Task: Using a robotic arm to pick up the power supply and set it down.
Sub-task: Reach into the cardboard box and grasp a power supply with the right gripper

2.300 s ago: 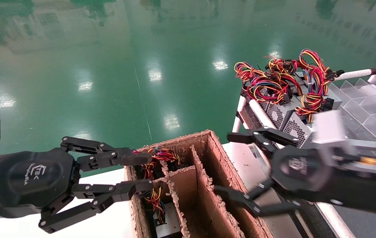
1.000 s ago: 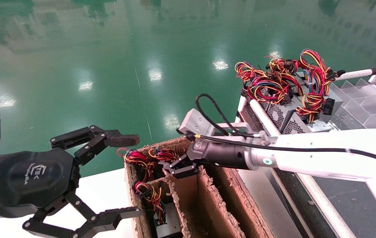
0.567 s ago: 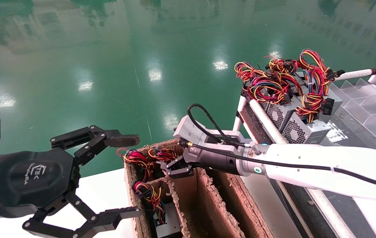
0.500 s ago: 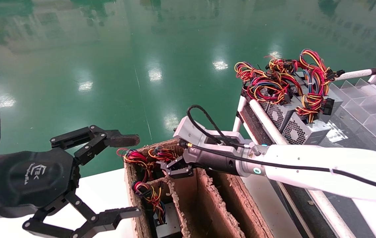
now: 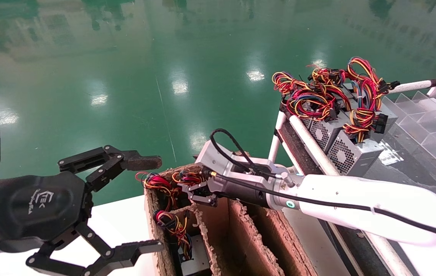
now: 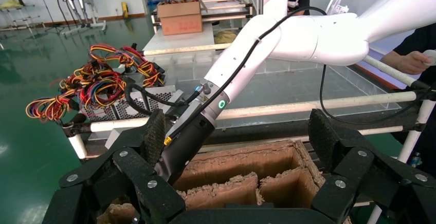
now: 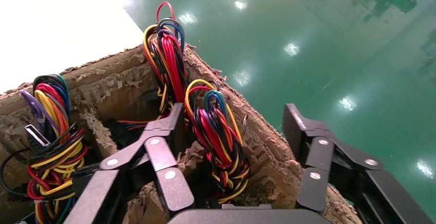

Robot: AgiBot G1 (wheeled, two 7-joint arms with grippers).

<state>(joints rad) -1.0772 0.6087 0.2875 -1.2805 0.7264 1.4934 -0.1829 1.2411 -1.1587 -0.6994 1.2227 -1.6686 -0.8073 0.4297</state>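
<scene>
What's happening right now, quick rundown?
Right hand open over the box's wire bundle, nothing gripped. Left hand open, idle beside the cardboard box. Cardboard dividers crowd the bundle.

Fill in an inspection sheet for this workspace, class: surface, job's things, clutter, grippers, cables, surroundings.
Surface: white tabletop bearing a ragged brown cardboard divider box.
Job's things: grey metal power supplies with coloured wire bundles stand in the box's compartments; more grey vented units lie on the pipe-framed rack.
Clutter: nothing seen.
Grippers: black left gripper open beside the box; black right gripper open astride one wire bundle at the box's far corner.
Cables: black cable looped over the right wrist.
Surroundings: glossy green floor.
</scene>
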